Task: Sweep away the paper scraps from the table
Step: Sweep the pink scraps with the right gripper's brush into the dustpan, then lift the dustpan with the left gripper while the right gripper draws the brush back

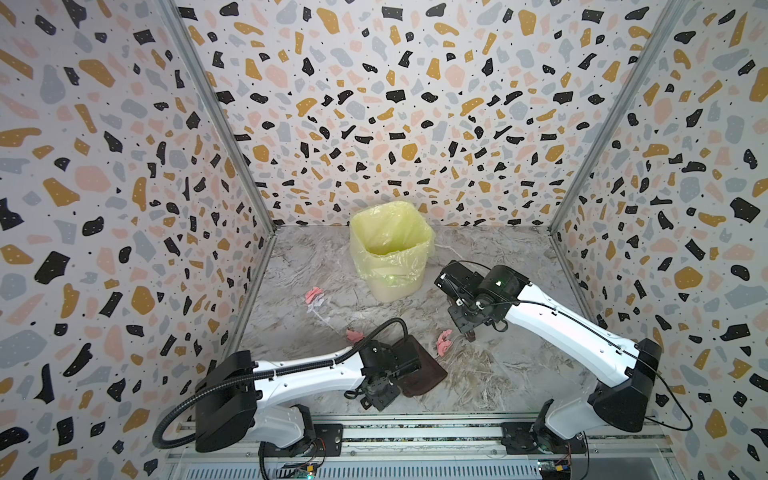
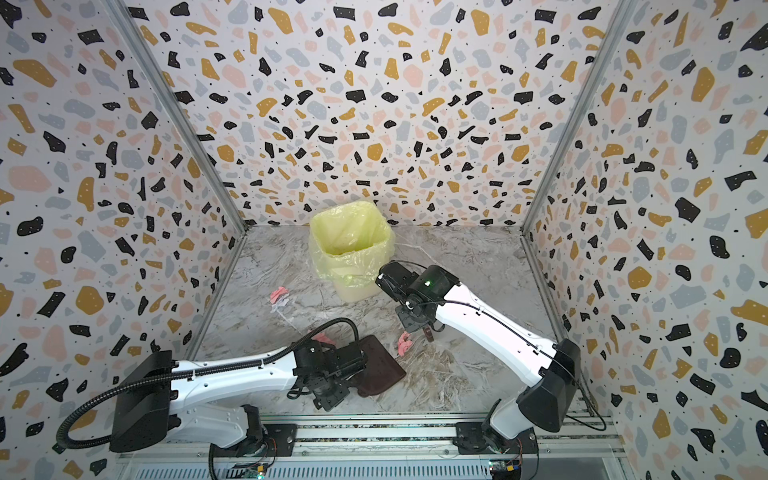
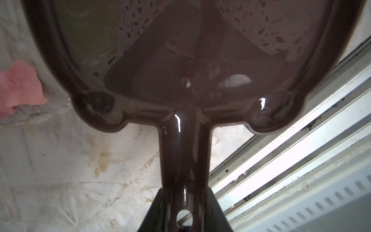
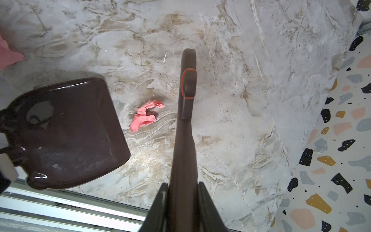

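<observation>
Pink paper scraps lie on the marble table [image 1: 503,374]: one [image 1: 444,341] just off the dustpan's front lip, one [image 1: 354,335] by the left arm's cable, and one with pale bits [image 1: 313,296] nearer the bin. My left gripper [image 3: 184,211] is shut on the handle of a dark brown dustpan [image 1: 419,368] that rests on the table. My right gripper [image 4: 183,200] is shut on a brown brush handle [image 4: 185,120] with an orange-ringed oval. The handle hangs over the table beside the nearest scrap [image 4: 145,116]. The bristles are hidden.
A bin with a yellow plastic liner [image 1: 390,249] stands at the back centre of the table. Terrazzo-patterned walls [image 1: 124,208] close in three sides. A metal rail [image 1: 415,432] runs along the front edge, in front of the dustpan.
</observation>
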Controlling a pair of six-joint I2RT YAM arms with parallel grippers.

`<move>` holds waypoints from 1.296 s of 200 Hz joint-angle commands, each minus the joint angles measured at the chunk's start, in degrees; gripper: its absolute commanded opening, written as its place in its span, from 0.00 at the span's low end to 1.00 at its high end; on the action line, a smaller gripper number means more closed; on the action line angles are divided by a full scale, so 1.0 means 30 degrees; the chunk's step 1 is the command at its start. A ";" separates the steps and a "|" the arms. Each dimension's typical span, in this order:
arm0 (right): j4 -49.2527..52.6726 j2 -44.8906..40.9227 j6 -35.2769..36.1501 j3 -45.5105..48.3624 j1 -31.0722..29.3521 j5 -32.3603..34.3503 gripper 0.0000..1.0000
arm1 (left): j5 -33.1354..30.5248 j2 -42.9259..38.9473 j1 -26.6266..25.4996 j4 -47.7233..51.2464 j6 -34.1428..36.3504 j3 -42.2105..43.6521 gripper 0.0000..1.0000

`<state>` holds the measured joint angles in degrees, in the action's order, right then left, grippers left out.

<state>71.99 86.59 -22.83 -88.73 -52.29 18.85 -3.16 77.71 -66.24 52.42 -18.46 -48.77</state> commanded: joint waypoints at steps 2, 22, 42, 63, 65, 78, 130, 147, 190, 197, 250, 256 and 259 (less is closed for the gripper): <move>0.0145 0.0209 0.0045 -0.0277 -0.0466 0.0063 0.00 | -0.0353 0.0169 -0.0099 -0.0091 0.0409 -0.0558 0.00; 0.0215 0.0504 -0.0011 -0.0351 -0.0851 -0.0145 0.00 | -0.0240 0.0367 -0.0099 -0.0447 0.0529 -0.0558 0.00; 0.0378 0.0786 -0.0150 -0.0584 -0.1305 -0.0240 0.00 | -0.0179 0.0676 -0.0099 -0.0683 0.0591 -0.0646 0.00; 0.0468 0.0990 -0.0398 -0.0816 -0.1774 -0.0493 0.00 | -0.0106 0.0874 -0.0099 -0.0862 0.0667 -0.0705 0.00; 0.0468 0.1013 -0.0413 -0.0829 -0.1836 -0.0522 0.00 | -0.0116 0.0917 -0.0099 -0.0863 0.0672 -0.0705 0.00; 0.0440 0.1070 -0.0548 -0.0972 -0.2150 -0.0814 0.00 | -0.0148 0.0979 -0.0099 -0.0888 0.0743 -0.0690 0.00; -0.0317 0.0920 -0.1619 -0.1566 -0.3809 -0.2237 0.00 | -0.0236 0.1028 -0.0099 -0.0973 0.0746 -0.0595 0.00; -0.0847 0.0647 -0.1953 -0.1523 -0.4254 -0.2781 0.00 | -0.0294 0.1012 -0.0099 -0.1038 0.0677 -0.0558 0.00; -0.1517 -0.0522 -0.2690 -0.1201 -0.4570 -0.3478 0.00 | -0.0368 0.0856 -0.0099 -0.1111 0.0579 -0.0383 0.00; -0.1240 -0.0639 -0.2864 -0.1242 -0.4569 -0.3147 0.00 | -0.0354 0.0828 -0.0099 -0.1111 0.0563 -0.0383 0.00; -0.0231 -0.2185 -0.3807 -0.1077 -0.3742 -0.1192 0.00 | -0.0523 0.0044 -0.0098 -0.1729 0.0579 -0.0470 0.00; -0.0257 -0.2461 -0.3866 -0.1052 -0.3584 -0.1115 0.00 | -0.0558 -0.0151 -0.0099 -0.1850 0.0583 -0.0471 0.00; -0.0267 -0.2560 -0.3895 -0.1019 -0.3503 -0.1086 0.00 | -0.0558 -0.0251 -0.0099 -0.1899 0.0560 -0.0485 0.00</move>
<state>69.89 83.02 -32.38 -91.61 -64.45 12.49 -3.70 79.75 -66.24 48.47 -17.10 -49.45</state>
